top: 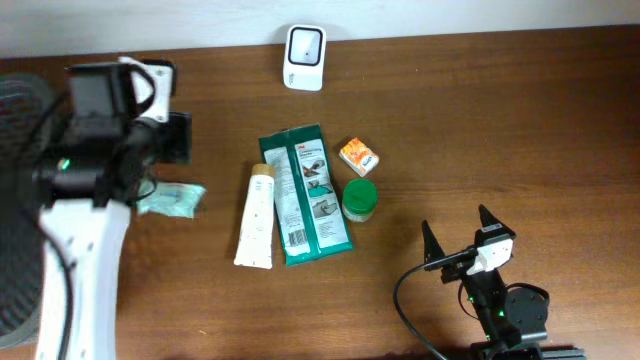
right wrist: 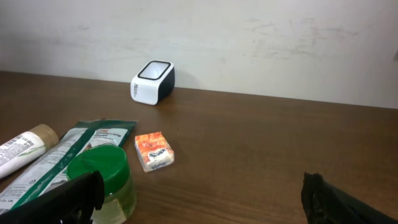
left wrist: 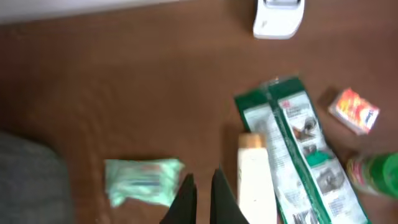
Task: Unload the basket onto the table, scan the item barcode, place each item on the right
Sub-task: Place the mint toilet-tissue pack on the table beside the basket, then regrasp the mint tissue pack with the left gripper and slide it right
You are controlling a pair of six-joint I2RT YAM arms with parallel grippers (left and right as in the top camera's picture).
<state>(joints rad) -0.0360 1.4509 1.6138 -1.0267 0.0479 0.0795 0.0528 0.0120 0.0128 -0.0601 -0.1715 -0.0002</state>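
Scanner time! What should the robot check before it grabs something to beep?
1. Is the scanner standing free, with nothing in front? ok.
2. Is the right gripper open and empty? ok.
3. Is the left gripper open for a grab? not ok. It is shut and empty, high above the table.
4. Is the orange box apart from its neighbours? ok.
5. Is the tube clear of the green pouch? not ok. They lie edge to edge.
6. Is a barcode showing on any item? cannot tell.

The left arm (top: 85, 240) partly covers the green packet (top: 180, 200); its wrist view crops the white tube (left wrist: 255, 183).
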